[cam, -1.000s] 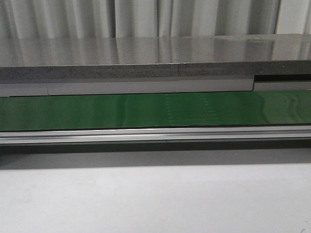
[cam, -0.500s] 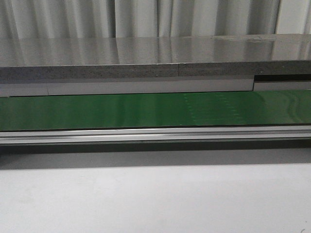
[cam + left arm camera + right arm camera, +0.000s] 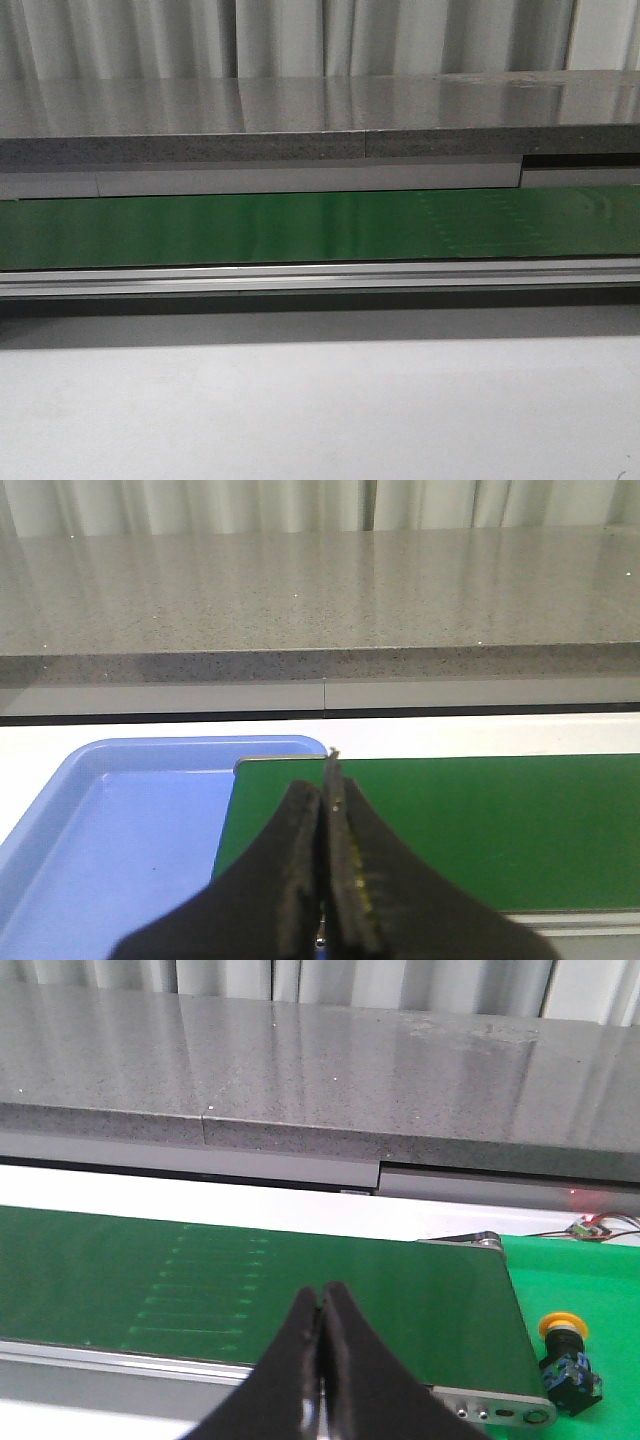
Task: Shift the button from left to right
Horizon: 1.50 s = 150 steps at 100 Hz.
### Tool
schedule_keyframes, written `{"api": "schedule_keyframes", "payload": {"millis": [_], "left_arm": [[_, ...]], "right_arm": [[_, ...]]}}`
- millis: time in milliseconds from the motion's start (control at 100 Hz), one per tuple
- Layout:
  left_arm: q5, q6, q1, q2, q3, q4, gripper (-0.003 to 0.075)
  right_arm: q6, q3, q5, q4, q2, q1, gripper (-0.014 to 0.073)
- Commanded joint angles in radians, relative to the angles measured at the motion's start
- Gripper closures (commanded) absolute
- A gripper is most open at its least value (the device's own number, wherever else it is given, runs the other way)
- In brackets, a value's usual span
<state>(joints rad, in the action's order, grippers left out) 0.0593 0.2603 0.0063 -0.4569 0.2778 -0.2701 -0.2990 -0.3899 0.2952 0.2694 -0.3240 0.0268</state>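
Observation:
The button (image 3: 565, 1355), a yellow-orange cap on a black body, lies on a bright green surface just past the right end of the green conveyor belt (image 3: 300, 1280) in the right wrist view. It does not show in the front view. My right gripper (image 3: 321, 1305) is shut and empty, above the belt's near rail, well to the side of the button. My left gripper (image 3: 326, 790) is shut and empty above the left end of the belt (image 3: 450, 820), next to a blue tray (image 3: 120, 820). Neither gripper shows in the front view.
The belt (image 3: 300, 228) runs across the front view behind an aluminium rail (image 3: 320, 277). A grey stone counter (image 3: 300, 110) stands behind it, with curtains beyond. A white table surface (image 3: 320, 410) lies in front. Small wires and a red light (image 3: 585, 1225) sit near the belt's right end.
Faint pale marks on the belt have shifted to the right, so the belt is running rightward. Nothing else has moved in the front view.

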Motion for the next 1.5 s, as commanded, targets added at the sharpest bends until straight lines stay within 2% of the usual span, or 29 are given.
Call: {"api": "schedule_keyframes", "payload": {"millis": [0, 80, 170, 470, 640, 1490], "left_arm": [[-0.076, -0.003, -0.005, -0.003, 0.031, -0.01, 0.0741], [-0.076, -0.003, -0.005, -0.003, 0.031, -0.01, 0.0741], [-0.076, -0.003, -0.005, -0.003, 0.031, -0.01, 0.0741], [-0.076, -0.003, -0.005, -0.003, 0.031, -0.01, 0.0741], [-0.074, -0.003, -0.005, -0.003, 0.031, -0.01, 0.0741], [-0.074, -0.003, -0.005, -0.003, 0.031, -0.01, 0.0741]], "right_arm": [[0.097, -0.011, -0.089, -0.059, 0.02, -0.001, 0.066], [0.211, 0.033, -0.114, -0.159, 0.067, -0.006, 0.066], [0.283, 0.101, -0.164, -0.208, 0.128, -0.007, 0.066], [0.291, 0.334, -0.237, -0.209, 0.357, -0.007, 0.066], [0.299, 0.4, -0.295, -0.209, 0.352, -0.008, 0.066], [0.299, 0.401, -0.295, -0.206, 0.352, -0.008, 0.066]]}}
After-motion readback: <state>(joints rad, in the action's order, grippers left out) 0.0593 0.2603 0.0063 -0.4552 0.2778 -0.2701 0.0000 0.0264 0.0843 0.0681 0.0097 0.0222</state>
